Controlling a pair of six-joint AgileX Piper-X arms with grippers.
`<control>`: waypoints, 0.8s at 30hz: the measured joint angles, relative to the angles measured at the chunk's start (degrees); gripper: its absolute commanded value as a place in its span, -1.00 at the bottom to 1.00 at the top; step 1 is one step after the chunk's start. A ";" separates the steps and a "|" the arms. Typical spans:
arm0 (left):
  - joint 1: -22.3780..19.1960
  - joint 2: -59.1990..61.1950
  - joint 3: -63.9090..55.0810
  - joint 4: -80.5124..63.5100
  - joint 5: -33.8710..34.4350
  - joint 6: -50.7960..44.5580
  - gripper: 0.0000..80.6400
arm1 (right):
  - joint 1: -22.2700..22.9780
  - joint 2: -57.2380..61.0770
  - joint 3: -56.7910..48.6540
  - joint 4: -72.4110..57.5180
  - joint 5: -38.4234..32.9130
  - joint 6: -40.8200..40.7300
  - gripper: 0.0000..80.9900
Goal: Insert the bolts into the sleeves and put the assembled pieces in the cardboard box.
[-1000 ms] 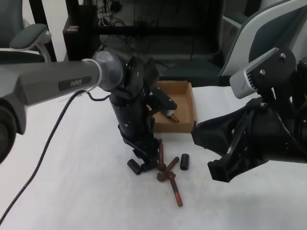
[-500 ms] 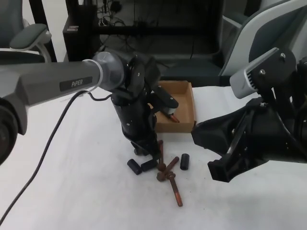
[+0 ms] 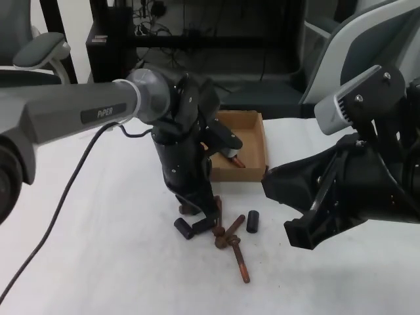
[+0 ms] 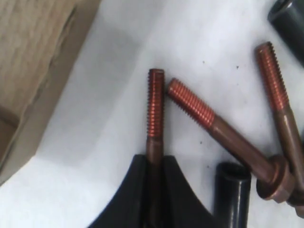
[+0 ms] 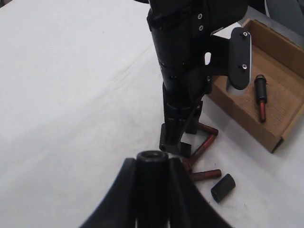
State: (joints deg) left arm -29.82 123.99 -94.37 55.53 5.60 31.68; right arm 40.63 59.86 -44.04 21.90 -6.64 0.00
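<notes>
Kept the left gripper point(image 3: 205, 213) by the loose sleeves point(image 3: 184, 228), just near of the cardboard box point(image 3: 237, 174); clamped it on a bolt point(image 4: 156, 99). Held the right gripper point(image 5: 152, 161) near-right, closed round a sleeve point(image 5: 152, 185). Probably ready for mating.

copper-toned metal bolt point(image 4: 155, 102), nearest the cardboard box point(image 4: 33, 61): ridged thread, smooth dull shank. box: matt, fibrous brown board. sleeve point(image 4: 231, 190), farther from the box: dark, smooth, faint sheen. bench surface point(image 4: 104, 71): white, matt. left gripper point(image 4: 153, 161): matt black plastic.
</notes>
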 measured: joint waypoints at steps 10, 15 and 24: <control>2.17 -5.78 0.15 1.79 -0.90 0.50 -0.96 | 0.00 0.00 0.00 0.00 0.00 0.00 -0.99; 4.39 -8.36 0.15 6.91 3.65 6.13 -0.96 | 0.00 0.00 0.00 0.00 0.00 -1.40 -0.99; 7.17 -14.40 0.93 26.55 15.99 28.26 -0.96 | 0.00 0.00 0.00 0.00 0.00 -4.28 -0.99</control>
State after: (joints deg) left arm -22.65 109.59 -93.43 82.07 21.59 59.94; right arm 40.63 59.86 -44.04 21.90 -6.64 -4.28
